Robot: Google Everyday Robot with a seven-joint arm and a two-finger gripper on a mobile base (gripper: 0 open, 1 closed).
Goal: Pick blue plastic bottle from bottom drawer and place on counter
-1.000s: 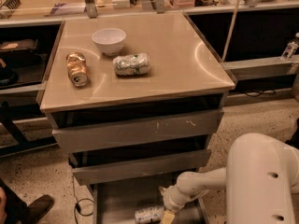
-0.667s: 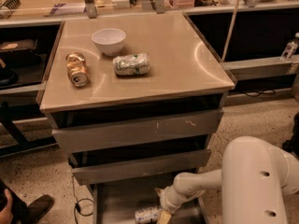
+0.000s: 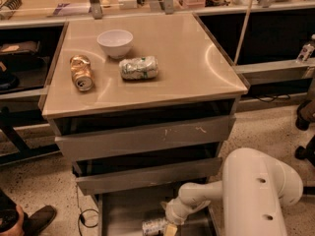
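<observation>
The blue plastic bottle (image 3: 154, 226) lies on its side on the floor of the open bottom drawer (image 3: 123, 215), at the lower edge of the view. My gripper (image 3: 170, 227) reaches down into the drawer from the white arm on the right and is at the bottle's right end, touching or nearly touching it. The beige counter (image 3: 187, 58) is the top of the drawer cabinet above. On it lie a dented gold can (image 3: 81, 73) and a crushed silver-green can (image 3: 139, 68).
A white bowl (image 3: 115, 43) stands on the counter behind the cans. Two scratched grey drawer fronts (image 3: 147, 136) overhang the open drawer. A long pale worktop with metal posts (image 3: 93, 1) runs behind. A shoe (image 3: 29, 219) and a cable lie on the floor at left.
The arm has shifted slightly left in the drawer, bringing my gripper closer over the bottle's right end. The bottle has not moved.
</observation>
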